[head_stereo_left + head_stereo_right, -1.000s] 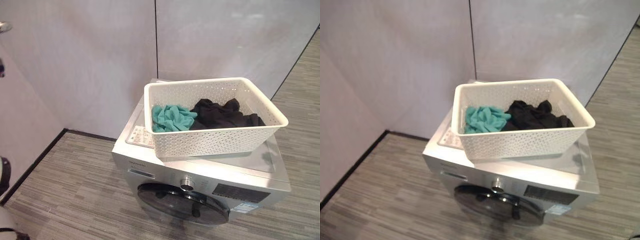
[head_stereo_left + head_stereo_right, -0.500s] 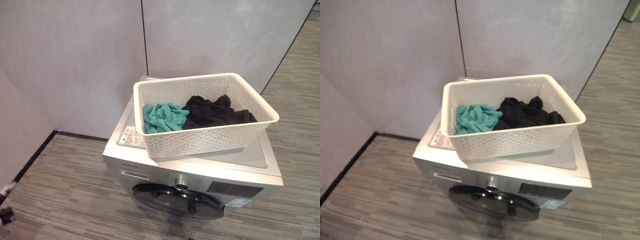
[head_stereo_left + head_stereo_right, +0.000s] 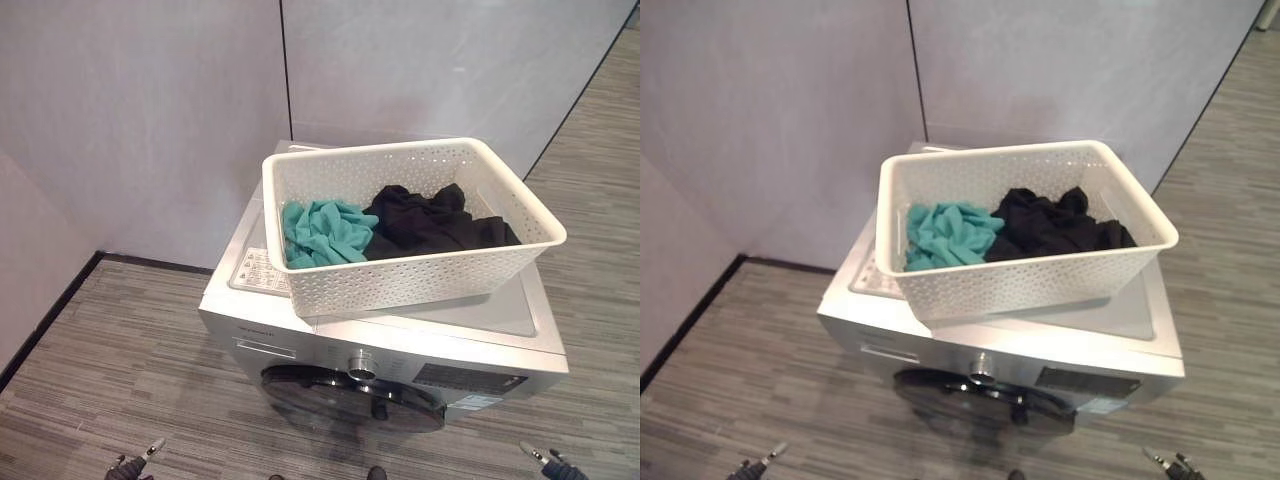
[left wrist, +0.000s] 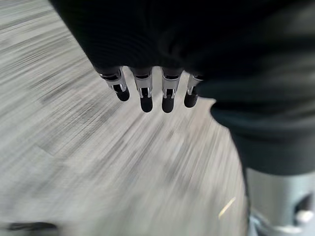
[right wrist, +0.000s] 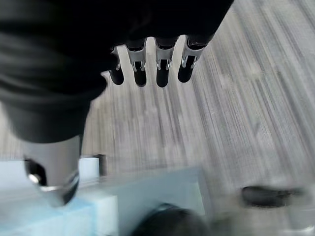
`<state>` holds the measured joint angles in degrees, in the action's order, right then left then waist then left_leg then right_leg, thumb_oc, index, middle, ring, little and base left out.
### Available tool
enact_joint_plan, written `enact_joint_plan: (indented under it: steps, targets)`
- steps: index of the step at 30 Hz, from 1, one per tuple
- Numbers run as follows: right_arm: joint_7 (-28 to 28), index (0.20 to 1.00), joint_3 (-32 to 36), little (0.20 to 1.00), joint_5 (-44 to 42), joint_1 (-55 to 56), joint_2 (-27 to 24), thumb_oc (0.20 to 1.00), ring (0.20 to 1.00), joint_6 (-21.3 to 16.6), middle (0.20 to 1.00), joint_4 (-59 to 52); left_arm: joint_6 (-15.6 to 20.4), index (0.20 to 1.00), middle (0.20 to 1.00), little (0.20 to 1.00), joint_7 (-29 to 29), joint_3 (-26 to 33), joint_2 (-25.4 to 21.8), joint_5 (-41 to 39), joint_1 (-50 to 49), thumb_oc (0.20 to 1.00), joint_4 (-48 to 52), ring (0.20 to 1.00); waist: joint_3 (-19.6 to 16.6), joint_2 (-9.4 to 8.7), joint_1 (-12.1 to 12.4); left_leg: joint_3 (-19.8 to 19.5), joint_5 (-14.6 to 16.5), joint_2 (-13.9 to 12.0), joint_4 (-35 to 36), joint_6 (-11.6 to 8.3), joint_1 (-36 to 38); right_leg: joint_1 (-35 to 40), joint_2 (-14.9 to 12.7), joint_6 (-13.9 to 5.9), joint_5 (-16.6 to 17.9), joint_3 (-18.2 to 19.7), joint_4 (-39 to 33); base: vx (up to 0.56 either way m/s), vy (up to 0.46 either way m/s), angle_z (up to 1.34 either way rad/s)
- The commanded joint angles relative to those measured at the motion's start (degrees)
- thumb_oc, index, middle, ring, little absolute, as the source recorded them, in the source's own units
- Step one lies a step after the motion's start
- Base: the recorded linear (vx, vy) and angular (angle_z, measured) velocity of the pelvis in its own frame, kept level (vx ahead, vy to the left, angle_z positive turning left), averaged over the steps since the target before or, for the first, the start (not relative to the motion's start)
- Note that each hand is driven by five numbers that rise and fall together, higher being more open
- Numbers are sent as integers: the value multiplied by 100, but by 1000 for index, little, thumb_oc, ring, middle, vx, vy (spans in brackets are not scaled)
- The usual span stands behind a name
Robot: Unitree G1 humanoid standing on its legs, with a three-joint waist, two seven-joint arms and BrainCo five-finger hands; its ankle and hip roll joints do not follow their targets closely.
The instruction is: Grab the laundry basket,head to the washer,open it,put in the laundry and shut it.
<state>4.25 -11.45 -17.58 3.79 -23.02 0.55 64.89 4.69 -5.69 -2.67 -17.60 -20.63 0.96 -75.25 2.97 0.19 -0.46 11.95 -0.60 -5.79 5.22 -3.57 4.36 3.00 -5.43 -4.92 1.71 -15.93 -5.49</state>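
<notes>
Since a second ago both hands have entered at the eye views' bottom edge; the basket (image 3: 400, 285) stays atop the washer (image 3: 300, 320), well ahead of the fingertips. Wrist views: left hand (image 4: 147, 96) and right hand (image 5: 147, 69) hang with straight fingers, holding nothing, over floor (image 4: 98, 157).

Soft, even light falls from above on the washer (image 3: 385, 330); its top shows a pale sheen beside the basket (image 3: 410, 275), which casts a faint shadow there. In both wrist views the floor (image 4: 98, 162) smears into streaks, and the near thumbs blur.
</notes>
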Motion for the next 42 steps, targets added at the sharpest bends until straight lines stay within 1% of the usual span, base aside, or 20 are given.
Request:
enact_joint_plan:
  steps: [1, 2, 4, 5, 6, 10, 16, 21, 26, 28, 31, 33, 34, 35, 36, 38, 39, 40, 41, 42]
  targets:
    - [117, 1000, -26, 1000, 418, 67, 524, 1000, 1000, -194, 1000, -909, 14, 1000, 1000, 1000, 18, 138, 225, 629, 222, 1000, -119, 1000, -16, -226, 49, -98, -12, -197, -22, -220, -93, 350, -428, -357, -232, -146, 58, -6, -50, -9]
    - [148, 1000, -267, 1000, 652, 158, 469, 1000, 1000, -173, 1000, -1515, 18, 1000, 1000, 1000, 6, 6, 261, 719, 228, 1000, -3, 1000, 3, -238, 29, -71, -19, -223, -22, -228, -83, 332, -414, -355, -225, -123, 53, -6, -50, -15]
    - [160, 1000, -371, 1000, 831, 222, 398, 1000, 1000, -152, 1000, -1894, 28, 1000, 1000, 1000, 1, -39, 265, 754, 219, 1000, 49, 1000, 12, -243, 18, -59, -21, -240, -22, -236, -84, 320, -410, -353, -221, -107, 51, -21, -35, -19]
    - [194, 1000, -473, 1000, 1160, 315, 222, 1000, 1000, -136, 1000, -2503, 24, 1000, 1000, 1000, -16, -71, 256, 814, 224, 1000, 83, 1000, 41, -259, -13, -23, -29, -268, -22, -246, -84, 295, -396, -354, -216, -76, 49, -28, -35, -8]
    - [196, 1000, -471, 1000, 1161, 321, 219, 1000, 1000, -130, 1000, -2511, 24, 1000, 1000, 1000, -16, -72, 257, 814, 222, 1000, 83, 1000, 40, -257, -12, -22, -29, -269, -22, -246, -83, 295, -395, -354, -216, -75, 49, -31, -32, -1]
    - [421, 1000, -584, 1000, 1854, 550, -357, 1000, 1000, -143, 1000, -3968, -15, 1000, 1000, 1000, -86, -16, 247, 916, 285, 1000, 52, 1000, 102, -278, -88, 69, -42, -323, -22, -260, -64, 244, -359, -358, -213, 3, 49, -15, -13, -3]
    - [467, 1000, -422, 1000, 2171, 680, -683, 1000, 1000, -150, 1000, -4543, -43, 1000, 1000, 1000, -105, -5, 261, 1007, 270, 1000, 61, 1000, 136, -266, -111, 100, -57, -364, -22, -274, -49, 217, -336, -358, -216, 50, 49, -15, -16, -13]
    - [387, 1000, -402, 1000, 2265, 652, -631, 1000, 1000, -133, 1000, -4304, -53, 1000, 1000, 1000, -123, -107, 297, 1119, 291, 1000, 40, 1000, 170, -279, -103, 42, -129, -450, -22, -319, -119, 198, -262, -306, -264, 67, 49, -38, -60, 1]
    - [404, 1000, -626, 1000, 2230, 482, -607, 1000, 1000, -128, 1000, -4225, -6, 1000, 1000, 1000, -99, -125, 347, 954, 269, 1000, 108, 1000, 299, -270, 13, -39, -277, -613, -91, -399, -209, 162, -106, -209, -352, 79, 49, -79, -111, 5]
    - [377, 1000, -714, 1000, 2152, 380, -637, 1000, 1000, -126, 1000, -4239, 33, 1000, 1000, 1000, -99, -133, 389, 761, 326, 1000, 182, 1000, 440, -269, 83, -90, -434, -725, -164, -471, -391, 100, -40, -175, -404, 37, 49, -207, -143, 7]
    - [272, 1000, -776, 1000, 2021, 218, -696, 1000, 1000, -135, 1000, -4168, 116, 1000, 1000, 1000, -129, -300, 450, 505, 554, 1000, 352, 1000, 641, -296, 156, -366, -922, -895, -117, -641, -901, -88, 13, -122, -490, -113, 49, -299, -123, 29]
    - [203, 1000, -773, 1000, 1965, 151, -793, 1000, 1000, -127, 1000, -4111, 229, 1000, 1000, 1000, -150, -470, 484, 347, 782, 1000, 503, 1000, 782, -362, 97, -375, -697, -781, -504, -552, -1090, -292, -91, -91, -406, -223, 49, -398, -95, 50]
    - [149, 1000, -730, 1000, 1935, 150, -878, 1000, 1000, -123, 1000, -4051, 284, 1000, 1000, 1000, -112, -637, 570, 281, 866, 1000, 688, 1000, 782, -429, -37, -198, -177, -601, -1341, -404, -1171, -536, -240, -62, -252, -385, 49, -325, -67, 88]
    - [149, 1000, -729, 1000, 1935, 152, -880, 1000, 1000, -123, 1000, -4052, 283, 1000, 1000, 1000, -113, -638, 571, 281, 865, 1000, 690, 1000, 779, -422, -37, -205, -150, -609, -1383, -403, -1194, -537, -235, -63, -252, -387, 49, -225, -32, 101]
    - [125, 1000, -689, 1000, 1923, 166, -936, 1000, 1000, -108, 1000, -4049, 298, 1000, 1000, 1000, -78, -728, 607, 257, 843, 1000, 878, 1000, 769, -377, -77, -115, 193, -640, -1934, -402, -1108, -566, -233, -70, -284, -393, 49, -79, 23, 83]
    - [122, 1000, -576, 1000, 1902, 204, -986, 1000, 1000, -76, 1000, -4118, 285, 1000, 1000, 1000, 40, -895, 669, 244, 698, 1000, 1237, 1000, 735, -318, -121, -41, 517, -541, -2569, -332, -945, -635, -275, -48, -217, -502, 49, -123, 71, 49]
    - [127, 1000, -524, 1000, 1863, 184, -992, 1000, 1000, -64, 1000, -4161, 293, 1000, 1000, 1000, 103, -953, 667, 228, 638, 1000, 1417, 1000, 725, -286, -143, -89, 599, -435, -2722, -319, -794, -680, -291, -56, -150, -531, 49, -121, 134, 29]
    - [144, 1000, -445, 1000, 1799, 198, -988, 1000, 1000, -63, 1000, -4205, 279, 1000, 1000, 1000, 164, -1034, 650, 212, 575, 1000, 1611, 1000, 703, -220, -174, -180, 709, -328, -2685, -312, -572, -727, -299, -79, -80, -562, 49, -80, 104, 25]
    - [146, 1000, -439, 1000, 1798, 208, -992, 1000, 1000, -61, 1000, -4211, 271, 1000, 1000, 1000, 164, -1040, 650, 211, 564, 1000, 1624, 1000, 709, -214, -171, -181, 713, -331, -2677, -312, -554, -712, -296, -83, -82, -565, 49, -172, 314, 6]
    - [205, 1000, -230, 1000, 1625, 251, -961, 1000, 1000, -17, 1000, -4367, 208, 1000, 1000, 1000, 289, -1263, 671, 258, 475, 1000, 2089, 1000, 595, -8, -353, -213, 1215, -74, -1767, -156, 218, -950, -416, -260, 183, -644, 49, -127, 255, 5]
